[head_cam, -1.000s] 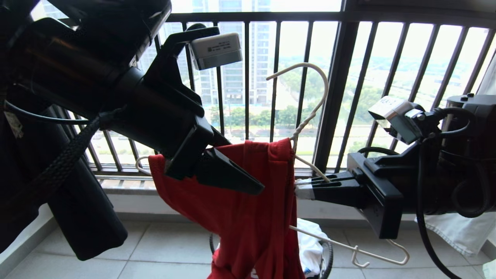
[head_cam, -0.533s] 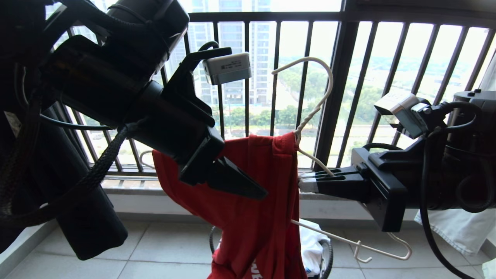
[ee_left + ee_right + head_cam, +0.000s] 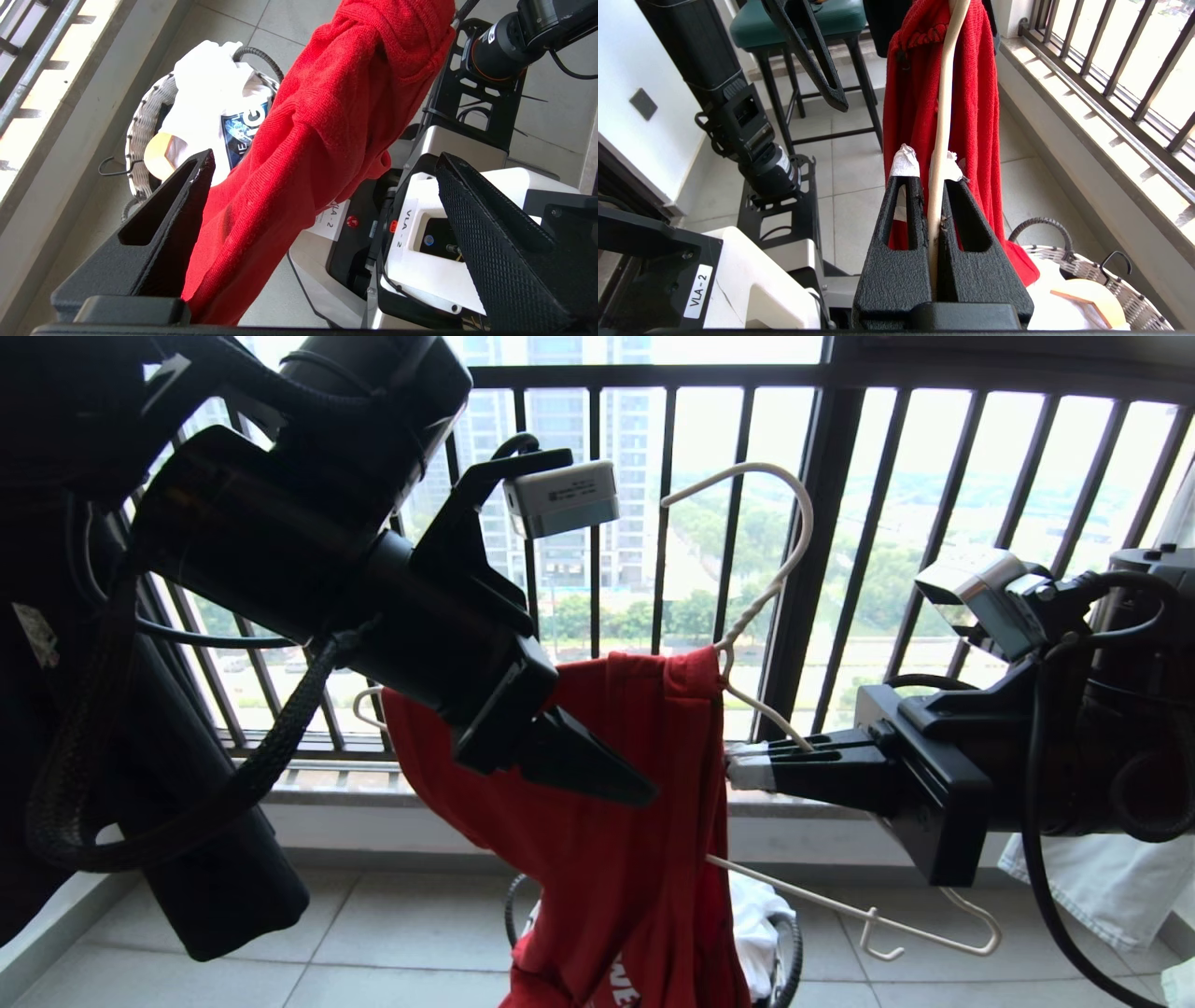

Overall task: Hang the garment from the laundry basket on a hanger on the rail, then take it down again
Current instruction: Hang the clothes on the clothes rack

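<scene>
My right gripper (image 3: 747, 770) clamps the hanger (image 3: 780, 569), whose hook points to twelve o'clock; the shirt (image 3: 607, 821) drapes between my left gripper's (image 3: 322, 205) wide-open jaws.

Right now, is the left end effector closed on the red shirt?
No: in the left wrist view the left end effector stands wide open, with the red shirt hanging between its fingers, ungripped.
</scene>
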You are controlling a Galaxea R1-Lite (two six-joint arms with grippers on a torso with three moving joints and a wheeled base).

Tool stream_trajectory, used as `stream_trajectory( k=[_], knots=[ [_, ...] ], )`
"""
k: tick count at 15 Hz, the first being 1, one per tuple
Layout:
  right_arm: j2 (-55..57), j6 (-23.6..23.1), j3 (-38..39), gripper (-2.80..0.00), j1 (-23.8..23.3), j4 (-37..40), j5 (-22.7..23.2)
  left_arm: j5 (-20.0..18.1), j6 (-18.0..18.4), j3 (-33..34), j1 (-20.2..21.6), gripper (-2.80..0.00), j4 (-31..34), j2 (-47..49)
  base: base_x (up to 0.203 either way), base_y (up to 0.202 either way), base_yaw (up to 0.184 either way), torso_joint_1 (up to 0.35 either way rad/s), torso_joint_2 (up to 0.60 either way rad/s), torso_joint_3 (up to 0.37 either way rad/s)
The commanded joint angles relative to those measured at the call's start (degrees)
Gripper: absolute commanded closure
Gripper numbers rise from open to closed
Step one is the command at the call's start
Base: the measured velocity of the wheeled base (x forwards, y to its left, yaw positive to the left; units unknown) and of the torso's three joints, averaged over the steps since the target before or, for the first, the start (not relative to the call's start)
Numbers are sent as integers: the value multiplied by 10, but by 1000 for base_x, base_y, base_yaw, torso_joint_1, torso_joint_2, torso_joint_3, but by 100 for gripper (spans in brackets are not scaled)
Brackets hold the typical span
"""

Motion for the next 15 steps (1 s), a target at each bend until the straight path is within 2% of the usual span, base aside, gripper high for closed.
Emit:
stream_trajectory(
  k=[1,12,13,15],
  knots=[
    [0,1,0,0,0,-2,3,-1,-1,0,0,-280,-5,0,0,0,0,0,0,0],
    [0,1,-1,0,0,-4,3,1,3,1,-8,-280,-5,0,0,0,0,0,0,0],
    [-1,1,-1,0,0,-4,2,1,3,2,-8,0,-5,0,0,0,0,0,0,0],
    [-1,1,-1,0,0,-4,3,1,3,1,-8,0,-5,0,0,0,0,0,0,0]
  ],
)
